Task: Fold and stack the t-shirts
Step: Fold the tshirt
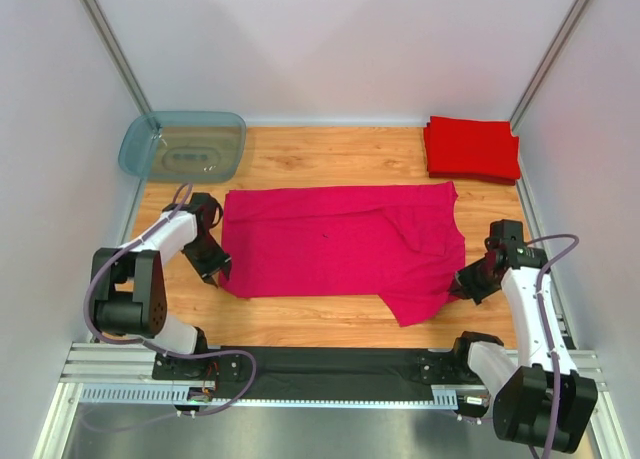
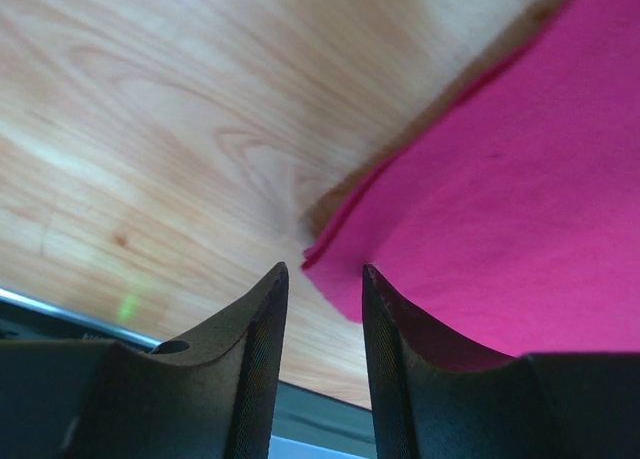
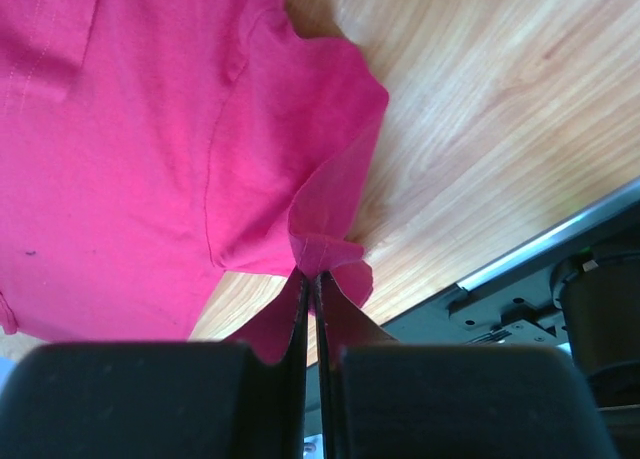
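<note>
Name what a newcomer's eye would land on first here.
The magenta t-shirt spread across the middle of the wooden table, then the folded red t-shirts at its far right corner. The right end effector pinches the magenta shirt's edge; the left end effector is open beside it.

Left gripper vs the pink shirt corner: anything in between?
Nothing visible. The left gripper is open, with only bare table between its fingers and the pink shirt corner just ahead. The right gripper is shut on the shirt's edge.
</note>
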`<action>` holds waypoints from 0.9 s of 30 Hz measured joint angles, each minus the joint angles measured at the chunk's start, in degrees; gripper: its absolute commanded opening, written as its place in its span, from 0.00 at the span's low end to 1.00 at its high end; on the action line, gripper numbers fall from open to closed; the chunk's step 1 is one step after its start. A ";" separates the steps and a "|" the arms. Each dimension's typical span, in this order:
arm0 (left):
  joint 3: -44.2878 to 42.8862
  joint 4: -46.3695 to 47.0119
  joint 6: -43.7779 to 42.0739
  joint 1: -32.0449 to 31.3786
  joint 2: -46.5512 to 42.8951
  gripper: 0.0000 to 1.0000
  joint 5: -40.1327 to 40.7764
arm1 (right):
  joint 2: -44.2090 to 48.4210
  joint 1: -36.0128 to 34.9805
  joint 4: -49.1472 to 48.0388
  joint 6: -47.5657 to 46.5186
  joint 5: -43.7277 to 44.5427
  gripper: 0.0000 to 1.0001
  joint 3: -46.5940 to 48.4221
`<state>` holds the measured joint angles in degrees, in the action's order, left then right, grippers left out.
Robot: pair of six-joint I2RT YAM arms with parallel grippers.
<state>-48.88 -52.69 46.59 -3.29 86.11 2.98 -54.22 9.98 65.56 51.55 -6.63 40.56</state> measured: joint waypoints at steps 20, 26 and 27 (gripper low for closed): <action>-5.81 6.62 0.98 -3.06 0.94 0.43 -3.93 | -4.37 -0.07 -4.17 -2.38 -1.60 0.00 0.00; -5.81 2.43 0.68 -3.06 -1.03 0.38 0.63 | -5.07 -0.07 -4.61 -2.86 -2.10 0.00 0.00; -5.81 1.11 0.52 -3.06 -1.03 0.38 2.03 | -5.20 -0.07 -4.63 -3.10 -2.12 0.00 0.02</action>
<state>-54.70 -51.57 47.11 -6.35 85.08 5.02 -59.42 9.91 60.93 48.45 -8.75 40.58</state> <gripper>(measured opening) 0.389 0.011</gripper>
